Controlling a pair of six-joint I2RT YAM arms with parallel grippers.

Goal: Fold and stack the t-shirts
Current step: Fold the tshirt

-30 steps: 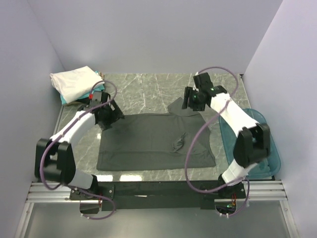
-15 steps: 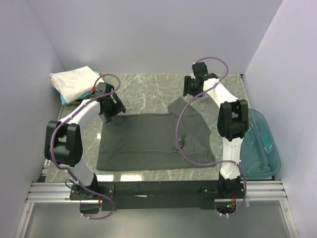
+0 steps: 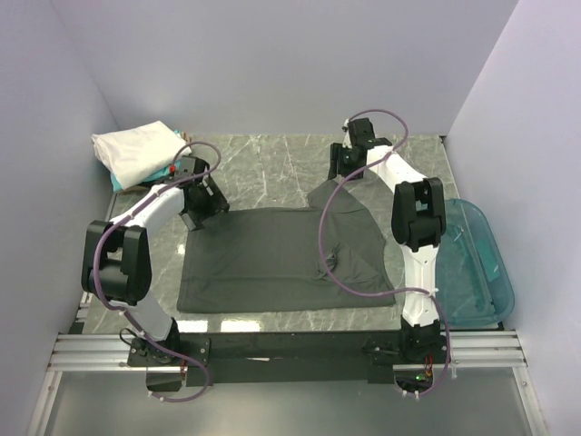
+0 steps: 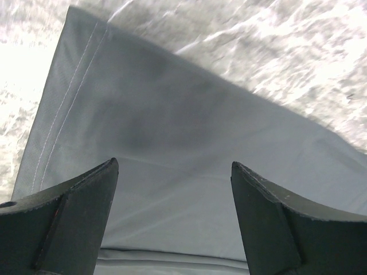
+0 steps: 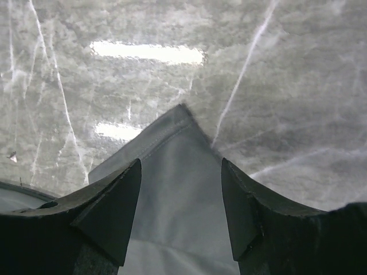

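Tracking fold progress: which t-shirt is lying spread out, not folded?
The dark charcoal-grey t-shirt, flat across the middle of the table; the white t-shirt sits folded in the far-left corner.

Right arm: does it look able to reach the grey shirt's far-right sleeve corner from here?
Probably yes. The right tool is open and poised over the sleeve corner of the grey shirt. Nothing lies between them, and only bare table surrounds the corner.
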